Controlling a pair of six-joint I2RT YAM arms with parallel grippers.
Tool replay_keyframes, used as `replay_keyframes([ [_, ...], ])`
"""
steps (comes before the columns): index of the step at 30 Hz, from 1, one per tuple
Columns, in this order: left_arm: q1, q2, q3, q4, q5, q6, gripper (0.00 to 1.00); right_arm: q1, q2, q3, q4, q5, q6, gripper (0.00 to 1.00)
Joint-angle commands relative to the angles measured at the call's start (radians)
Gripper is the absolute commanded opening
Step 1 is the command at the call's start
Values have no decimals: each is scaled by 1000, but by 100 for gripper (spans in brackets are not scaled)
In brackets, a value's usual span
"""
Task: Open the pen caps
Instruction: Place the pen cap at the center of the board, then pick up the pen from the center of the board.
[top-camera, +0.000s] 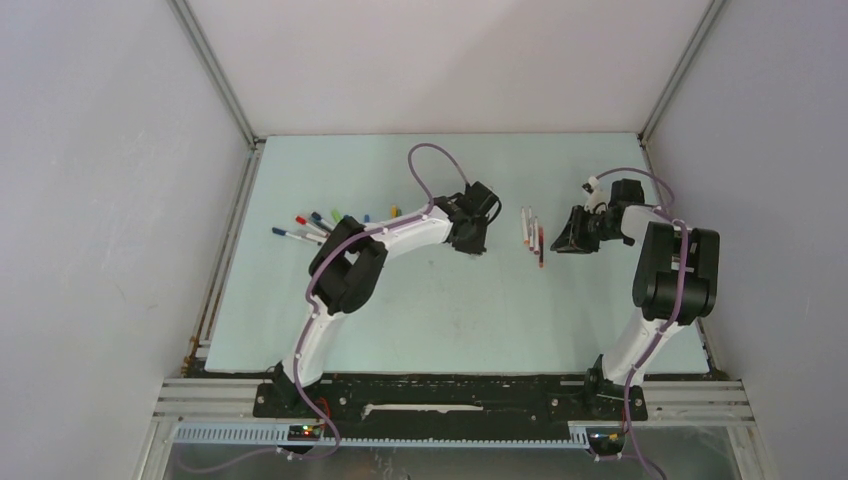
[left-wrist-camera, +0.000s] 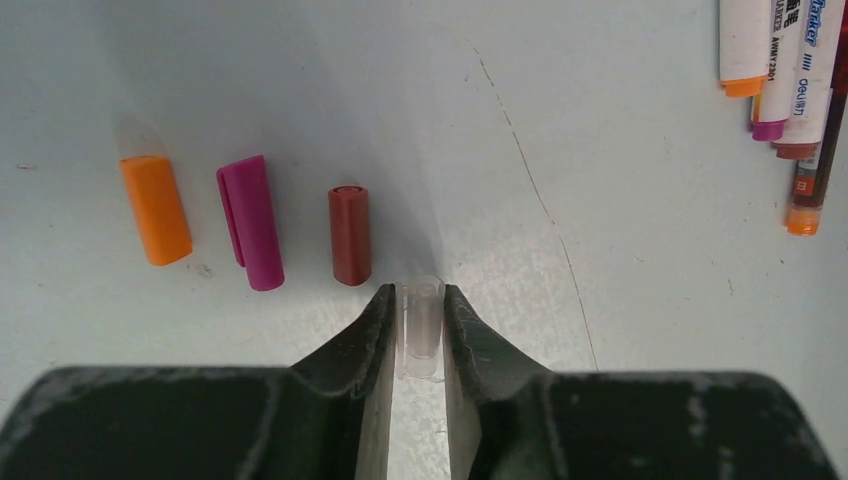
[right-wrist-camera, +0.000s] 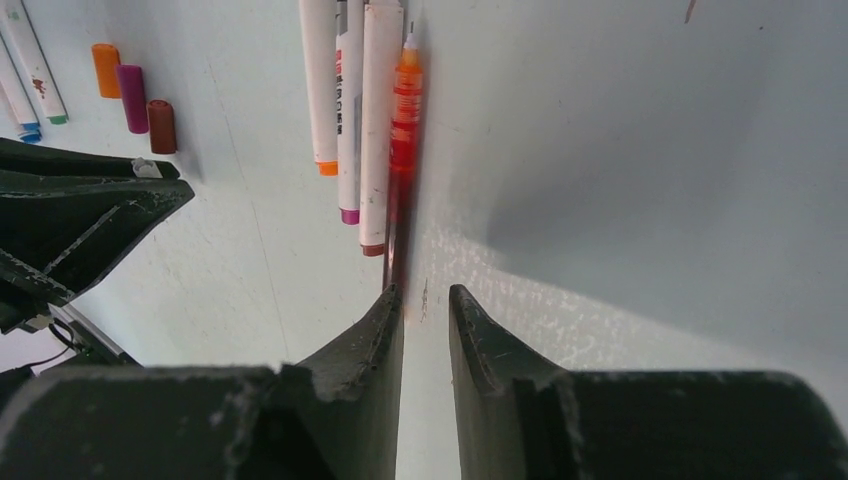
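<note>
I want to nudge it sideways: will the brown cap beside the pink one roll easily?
Probably: the brown cap lies on its side on the smooth table and shows no clip. Being small and hollow-looking, it is likely light and may skid.

Robotics lab test cell, white panel walls (top-camera: 100, 200) in aluminium framing (top-camera: 215, 75), pale bench (top-camera: 450, 320), cabled left arm (top-camera: 345, 270) and right arm (top-camera: 675, 270) bolted to a black base plate (top-camera: 450, 392).
</note>
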Motion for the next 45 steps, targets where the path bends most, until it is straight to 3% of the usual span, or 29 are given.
replay_keyframes([
  [1,5,-10,50,-3,8,16,26,-5,-17,41,-7,-34,5,26],
  [9,4,-34,55,-10,13,22,38,-7,-98,41,-38,-97,-53,31],
  [14,6,-101,24,5,15,30,40,-4,-190,82,-181,-221,-253,32],
  [22,7,-462,-307,271,-29,88,53,-12,-376,82,-345,-341,-474,33],
  [31,9,-863,-706,425,-324,173,64,-52,-583,-53,-315,-486,-599,36],
  [35,23,-1006,-853,495,-446,216,82,-67,-613,-74,-304,-521,-618,37],
  [37,57,-1054,-900,508,-436,221,88,-69,-611,-74,-309,-529,-626,38],
  [45,240,-1124,-987,533,-263,118,90,-71,-626,-74,-328,-541,-649,50],
])
